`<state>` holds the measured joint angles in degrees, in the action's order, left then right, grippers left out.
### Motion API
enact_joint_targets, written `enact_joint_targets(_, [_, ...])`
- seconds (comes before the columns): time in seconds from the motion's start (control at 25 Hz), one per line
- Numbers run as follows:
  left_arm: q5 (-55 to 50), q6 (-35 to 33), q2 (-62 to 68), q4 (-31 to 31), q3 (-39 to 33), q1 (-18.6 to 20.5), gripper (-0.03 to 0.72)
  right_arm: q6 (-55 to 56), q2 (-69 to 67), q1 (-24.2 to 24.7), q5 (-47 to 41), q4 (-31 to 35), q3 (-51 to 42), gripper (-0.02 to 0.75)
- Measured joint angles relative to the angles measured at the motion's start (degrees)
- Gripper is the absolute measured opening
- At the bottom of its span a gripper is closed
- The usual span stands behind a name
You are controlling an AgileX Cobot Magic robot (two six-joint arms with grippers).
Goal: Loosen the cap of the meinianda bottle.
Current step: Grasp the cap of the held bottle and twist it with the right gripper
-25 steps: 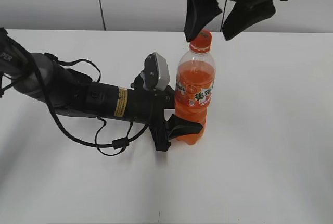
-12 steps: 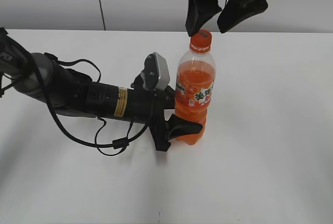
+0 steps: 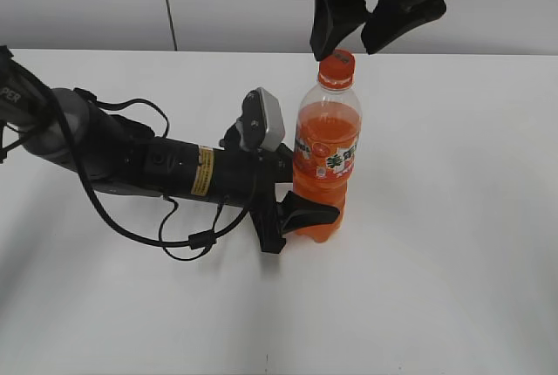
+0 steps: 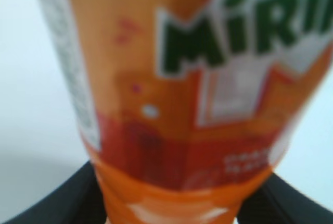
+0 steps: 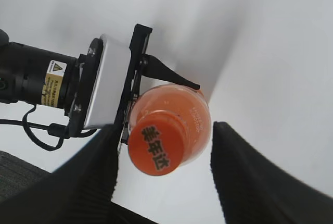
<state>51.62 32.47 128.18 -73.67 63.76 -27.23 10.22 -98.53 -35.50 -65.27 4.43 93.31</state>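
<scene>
The meinianda bottle (image 3: 327, 161) stands upright mid-table, clear plastic with orange liquid and a white-green-orange label. Its orange cap (image 3: 336, 64) is on the neck. My left gripper (image 3: 305, 211) is shut on the bottle's lower body; in the left wrist view the bottle (image 4: 177, 104) fills the frame between the dark fingers (image 4: 47, 203). My right gripper (image 3: 366, 30) hangs open just above the cap, one finger each side. In the right wrist view the cap (image 5: 157, 151) sits between the open fingers (image 5: 255, 177), close to the left one, with a gap on the right; the gripper (image 5: 162, 182) holds nothing.
The left arm (image 3: 131, 161) lies low across the white table (image 3: 453, 244) from the left, with cables looping beside it. A pale wall (image 3: 218, 0) stands behind the table.
My right gripper's fingers have turned and shifted slightly above the cap, with the right finger drawn closer in. The bottle and left arm have not moved.
</scene>
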Motion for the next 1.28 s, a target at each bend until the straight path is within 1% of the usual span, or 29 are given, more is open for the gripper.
enact_joint_targets(0.72, [-0.2,0.0,0.0,0.0,0.0,0.0,0.41,-0.9,-2.4,0.0,-1.1,1.0,0.0,0.424])
enact_joint_targets(0.84, [-0.2,0.0,0.0,0.0,0.0,0.0,0.41,-1.0,-2.5,0.0,-1.2,1.2,0.0,0.384])
enact_joint_targets(0.96, [-0.2,0.0,0.0,0.0,0.0,0.0,0.41,-1.4,-2.6,0.0,-1.2,1.3,0.0,0.292])
enact_joint_targets(1.0, [-0.2,0.0,0.0,0.0,0.0,0.0,0.41,-1.7,-2.6,0.0,-1.2,1.4,0.0,0.276])
enact_joint_targets(1.16, [-0.2,0.0,0.0,0.0,0.0,0.0,0.41,-5.6,-2.6,0.0,-1.4,1.4,0.0,0.276])
enact_joint_targets(1.28, [-0.2,0.0,0.0,-0.1,0.0,0.0,0.41,-13.8,-2.6,0.0,-1.9,1.5,0.1,0.276])
